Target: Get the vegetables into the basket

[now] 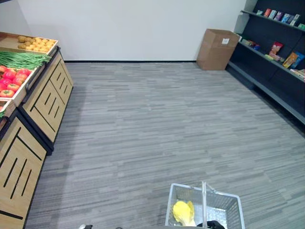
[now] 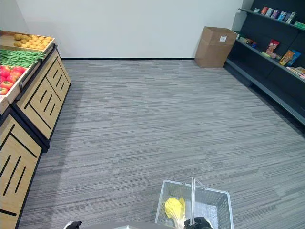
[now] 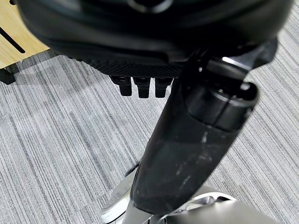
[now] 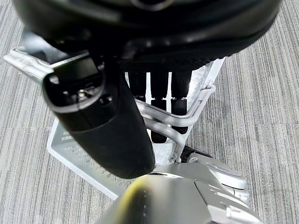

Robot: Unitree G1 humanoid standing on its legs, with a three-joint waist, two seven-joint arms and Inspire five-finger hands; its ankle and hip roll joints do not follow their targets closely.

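Right hand (image 4: 154,70) curled round basket (image 2: 214,200) handle; yellow vegetable (image 2: 174,209) inside below; left hand (image 3: 140,51) open, empty.

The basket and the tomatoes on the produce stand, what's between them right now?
Bare grey floor separates the basket from the tomatoes on the wooden stand, as the left eye view shows. The right hand curls round the basket's handle.

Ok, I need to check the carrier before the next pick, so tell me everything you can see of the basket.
The basket is silver-grey plastic with finely perforated walls and a thin rim, and two plastic handles swung up together over its middle. It hangs upright above the grey floor at the robot's right. The right hand has its fingers curled round the handles. Inside, on the left half, lies a yellow leafy vegetable.
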